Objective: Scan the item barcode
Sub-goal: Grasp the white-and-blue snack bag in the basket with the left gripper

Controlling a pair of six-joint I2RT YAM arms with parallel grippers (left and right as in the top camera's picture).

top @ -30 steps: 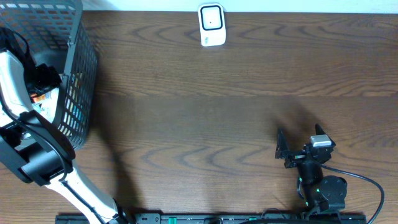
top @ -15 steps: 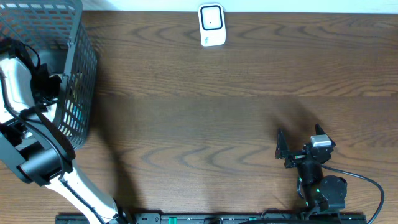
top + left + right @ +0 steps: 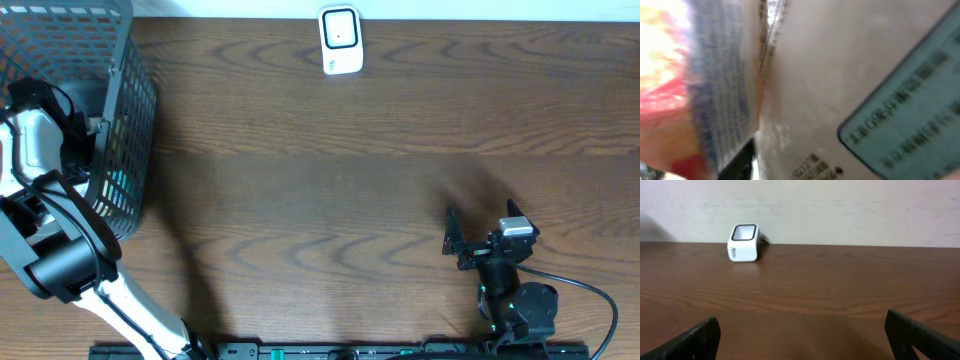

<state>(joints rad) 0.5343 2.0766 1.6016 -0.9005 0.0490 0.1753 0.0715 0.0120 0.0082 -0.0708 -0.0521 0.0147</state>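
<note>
My left gripper (image 3: pixel 82 135) is down inside the grey wire basket (image 3: pixel 135 100) at the table's left end, mostly hidden by its own wrist. Its wrist view is filled, very close and blurred, by a white packet with a teal label (image 3: pixel 840 90). One dark finger (image 3: pixel 741 161) lies against that packet; the other finger is out of sight, so a grip cannot be judged. No barcode shows clearly. The white scanner (image 3: pixel 340 40) stands at the far edge (image 3: pixel 744 242). My right gripper (image 3: pixel 482 232) rests near the front right, open and empty, facing the scanner.
A red and orange packet with blue print (image 3: pixel 670 100) lies beside the white one in the basket. Brown wooden tabletop (image 3: pixel 320 190) stretches between basket, scanner and right arm. A pale wall (image 3: pixel 840 205) rises behind the scanner.
The left wrist has pushed farther into the basket and now covers the orange packet that showed beside it. The right arm and the scanner have not moved.
</note>
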